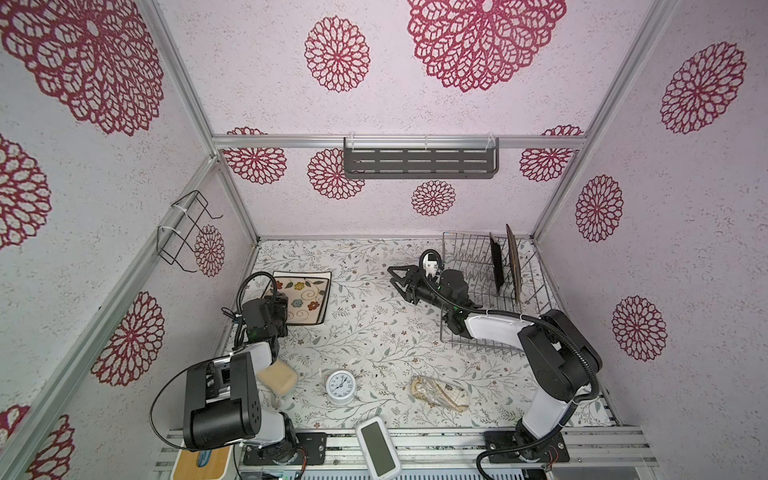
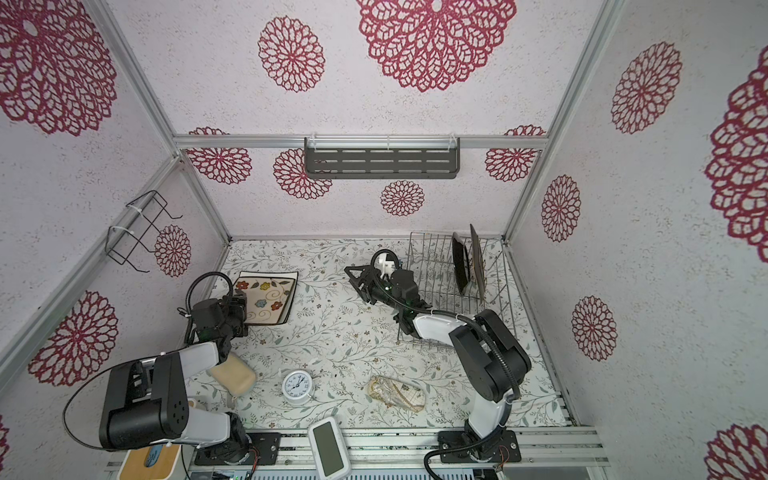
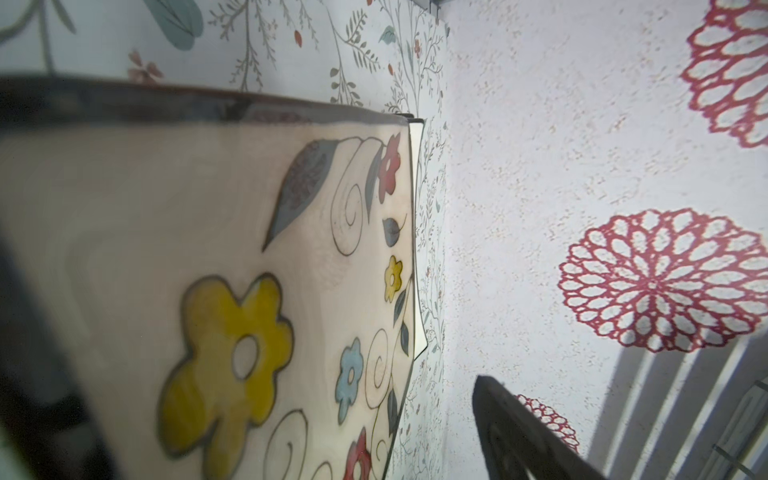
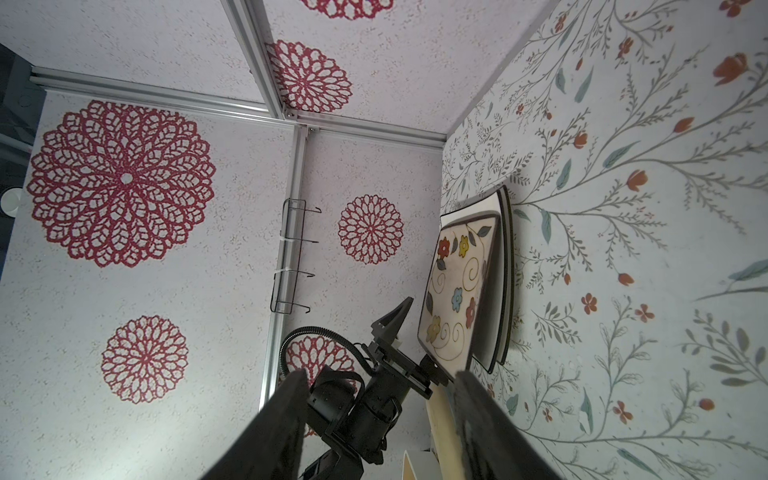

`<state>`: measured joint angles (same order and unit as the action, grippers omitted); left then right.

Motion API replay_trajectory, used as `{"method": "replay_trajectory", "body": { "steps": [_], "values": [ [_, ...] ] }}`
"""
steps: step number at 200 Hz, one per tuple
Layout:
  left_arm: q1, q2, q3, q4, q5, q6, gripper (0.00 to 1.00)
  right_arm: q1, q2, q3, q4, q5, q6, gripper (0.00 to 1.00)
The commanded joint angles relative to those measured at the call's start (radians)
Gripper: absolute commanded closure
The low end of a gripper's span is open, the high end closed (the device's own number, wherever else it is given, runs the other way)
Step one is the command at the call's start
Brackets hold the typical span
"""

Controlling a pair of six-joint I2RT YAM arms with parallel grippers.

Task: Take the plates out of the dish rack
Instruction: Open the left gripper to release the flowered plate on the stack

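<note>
Right wrist view reveals a stack [image 4: 488, 332] under the flowered plate [image 4: 455, 291]. Rack [image 1: 469, 257] plates [image 1: 496, 266] stand edgewise, 12-to-6. Left fingers [image 4: 395, 318] and right fingers [image 4: 282, 424] spread.

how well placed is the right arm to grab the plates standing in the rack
Probably yes: the right gripper is open and empty beside the dish rack, nothing blocks the two plates, though it points away and must turn.

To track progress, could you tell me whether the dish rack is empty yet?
Not empty: in both top views a dark plate and a brown plate stand on edge between the tines of the dish rack.
</note>
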<state>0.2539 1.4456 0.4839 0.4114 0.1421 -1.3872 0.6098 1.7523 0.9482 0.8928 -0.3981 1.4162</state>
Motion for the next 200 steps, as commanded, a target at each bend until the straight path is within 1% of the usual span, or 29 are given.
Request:
{"method": "replay_trajectory", "body": {
  "steps": [1,17,67,82,111,200],
  "values": [
    [-0.007,-0.047,0.042,0.024,-0.002,0.035,0.08,0.005,-0.007,0.039,0.040,-0.018,0.003,0.41],
    [-0.008,-0.052,0.039,0.020,-0.005,0.037,0.07,0.005,-0.004,0.043,0.041,-0.022,0.004,0.41],
    [-0.021,-0.060,0.075,-0.072,-0.008,0.072,0.00,0.005,-0.007,0.038,0.046,-0.025,0.006,0.41],
    [-0.028,-0.060,0.081,-0.094,-0.010,0.082,0.03,0.005,-0.005,0.038,0.049,-0.024,0.007,0.41],
    [-0.037,-0.067,0.072,-0.097,-0.033,0.088,0.03,0.005,-0.005,0.038,0.054,-0.025,0.007,0.41],
    [-0.056,-0.107,0.082,-0.199,-0.090,0.122,0.03,0.005,-0.007,0.029,0.062,-0.025,0.011,0.41]
  ]
}}
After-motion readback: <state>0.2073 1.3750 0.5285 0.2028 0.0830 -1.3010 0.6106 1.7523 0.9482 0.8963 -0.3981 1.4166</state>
